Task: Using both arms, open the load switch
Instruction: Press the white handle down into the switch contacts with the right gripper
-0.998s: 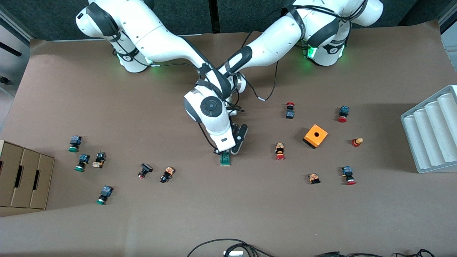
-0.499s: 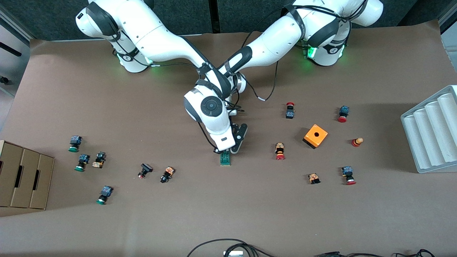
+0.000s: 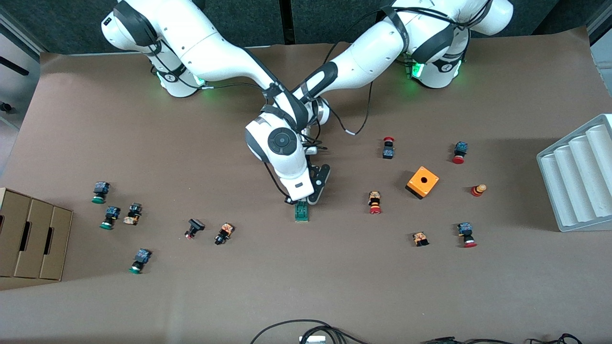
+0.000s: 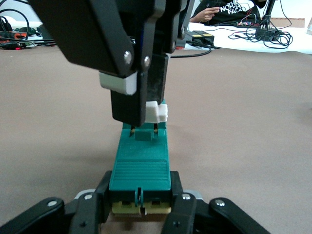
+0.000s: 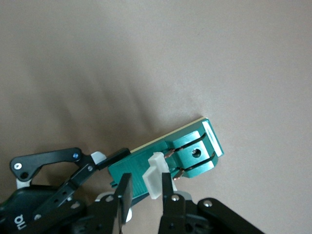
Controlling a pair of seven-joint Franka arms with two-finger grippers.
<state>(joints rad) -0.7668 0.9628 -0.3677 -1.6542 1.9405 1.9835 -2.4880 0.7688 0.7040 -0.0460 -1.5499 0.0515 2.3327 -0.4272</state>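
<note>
The load switch (image 3: 301, 213), a narrow dark-green block, lies mid-table. My left gripper (image 4: 141, 201) is shut on one end of the green body (image 4: 141, 168), low at the table. My right gripper (image 5: 145, 187) comes down from above at the switch's middle and is part shut around its white sliding piece (image 5: 155, 176). That piece touches one finger (image 5: 166, 191). The left wrist view shows the white piece (image 4: 157, 112) under the right gripper's fingers (image 4: 129, 97). In the front view the right gripper (image 3: 298, 201) and the left gripper (image 3: 311, 197) meet over the switch and partly hide it.
An orange cube with a hole (image 3: 422, 182) sits toward the left arm's end among several red-capped buttons (image 3: 375, 202). Green-capped buttons (image 3: 100, 191) lie toward the right arm's end by a cardboard box (image 3: 31, 234). A grey ridged tray (image 3: 576, 174) and cables (image 3: 311, 330) are also there.
The right arm's wrist has shifted very slightly toward the arm bases. The switch and the left gripper have not visibly moved.
</note>
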